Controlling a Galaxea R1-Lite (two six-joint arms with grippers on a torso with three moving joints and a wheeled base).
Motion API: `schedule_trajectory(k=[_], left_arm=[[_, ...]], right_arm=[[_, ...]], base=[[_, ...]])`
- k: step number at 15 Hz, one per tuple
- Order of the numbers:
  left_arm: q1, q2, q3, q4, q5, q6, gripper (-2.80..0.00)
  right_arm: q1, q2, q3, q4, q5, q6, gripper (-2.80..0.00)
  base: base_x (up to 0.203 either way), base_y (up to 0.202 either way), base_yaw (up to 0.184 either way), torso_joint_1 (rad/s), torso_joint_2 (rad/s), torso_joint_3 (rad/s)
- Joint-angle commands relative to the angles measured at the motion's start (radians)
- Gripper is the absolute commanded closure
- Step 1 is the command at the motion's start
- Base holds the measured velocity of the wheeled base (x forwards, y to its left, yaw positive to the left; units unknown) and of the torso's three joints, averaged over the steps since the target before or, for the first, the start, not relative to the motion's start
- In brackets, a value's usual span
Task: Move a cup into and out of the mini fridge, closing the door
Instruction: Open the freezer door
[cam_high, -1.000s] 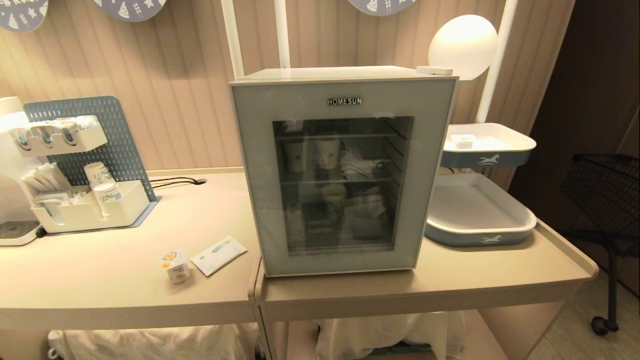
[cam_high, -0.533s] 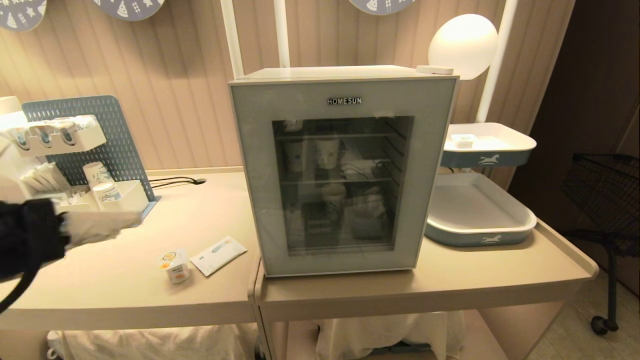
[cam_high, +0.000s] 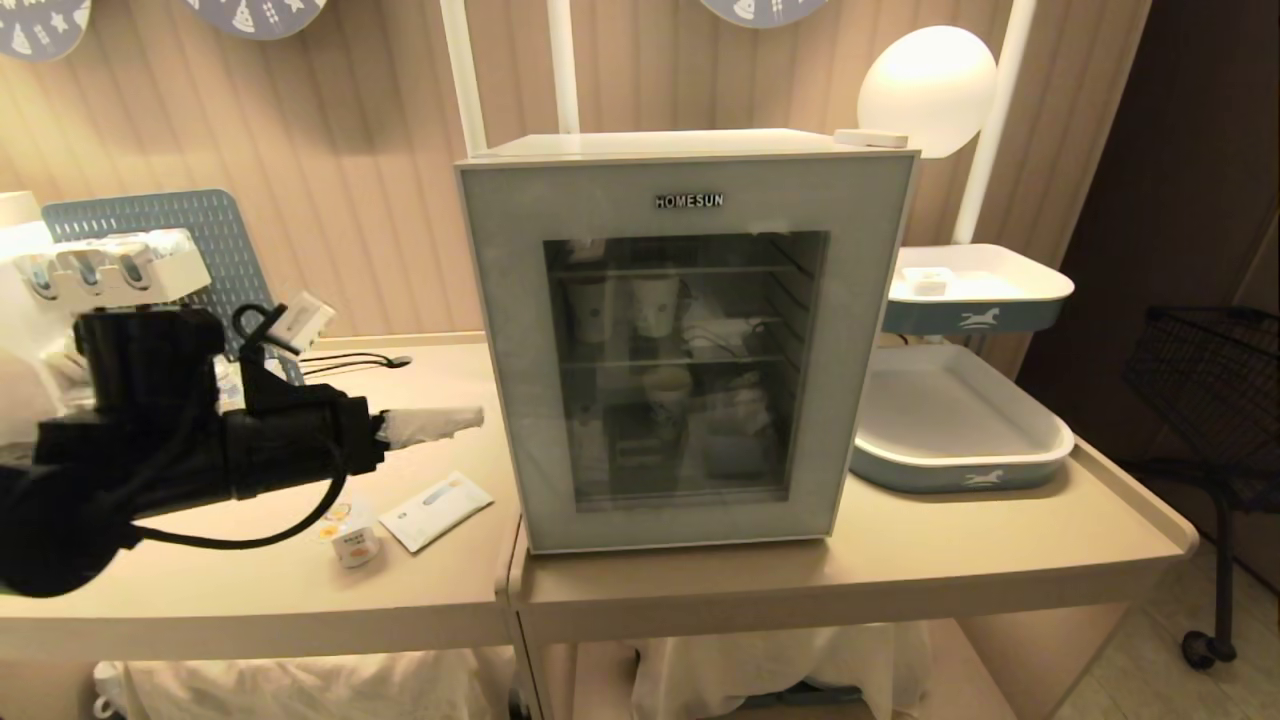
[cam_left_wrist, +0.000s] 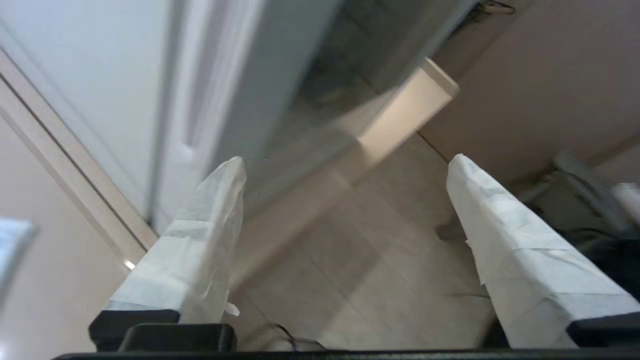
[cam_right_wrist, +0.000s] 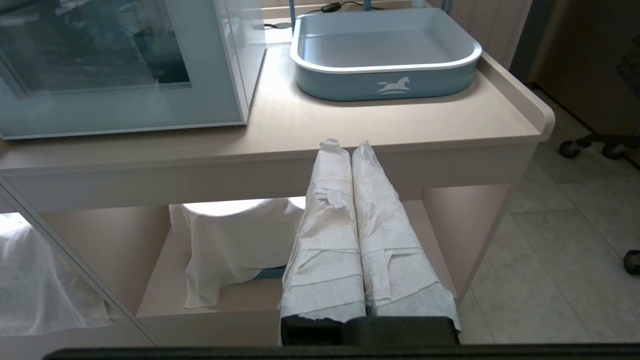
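Note:
The mini fridge (cam_high: 660, 146) stands on the middle of the counter. Its glass door (cam_high: 505, 330), marked HOMESUN, is closed. The cup (cam_high: 356, 545), small and white with an orange label, sits on the counter to the fridge's left and is partly crossed by my left arm's cable. My left gripper (cam_high: 478, 413) hovers above the counter, pointing at the door's left edge. In the left wrist view this gripper (cam_left_wrist: 346, 164) is open and empty, beside the fridge's white side wall (cam_left_wrist: 100, 75). My right gripper (cam_right_wrist: 347, 146) is shut and empty, parked below the counter's front edge.
A white sachet (cam_high: 437, 510) lies next to the cup. A blue pegboard organiser (cam_high: 205, 235) and a white drinks machine (cam_high: 20, 300) stand at the left. Paper cups (cam_high: 655, 305) sit inside the fridge. Two blue-and-white trays (cam_high: 960, 470) are to the right. A black wire basket (cam_high: 1215, 380) is beyond them.
My left arm has come into view from the left and swung right over the counter, to just beside the fridge's left edge. The cup and the door have not moved.

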Motion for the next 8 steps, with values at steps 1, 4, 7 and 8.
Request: schedule_trajectory(k=[1,4,7,8], left_arm=[[-0.004,0.168,0.04,-0.275,0.018,0.007,-2.8],[-0.044,0.221,0.013,-0.341,0.088,0.016,-2.8],[-0.077,0.253,-0.028,-0.337,0.089,0.014,-2.8],[-0.086,0.254,-0.03,-0.335,0.089,0.012,-2.8]], right_arm=[[0.001,0.001,0.0,0.0,-0.001,0.0,0.0],[0.001,0.001,0.001,-0.001,0.0,0.0,0.0],[0.001,0.001,0.001,-0.001,0.0,0.001,0.0],[0.001,0.001,0.001,-0.001,0.0,0.001,0.0]], base=[[0.0,0.0,0.0,0.0,0.0,0.0],[0.0,0.0,0.0,0.0,0.0,0.0],[0.0,0.0,0.0,0.0,0.0,0.0],[0.0,0.0,0.0,0.0,0.0,0.0]])
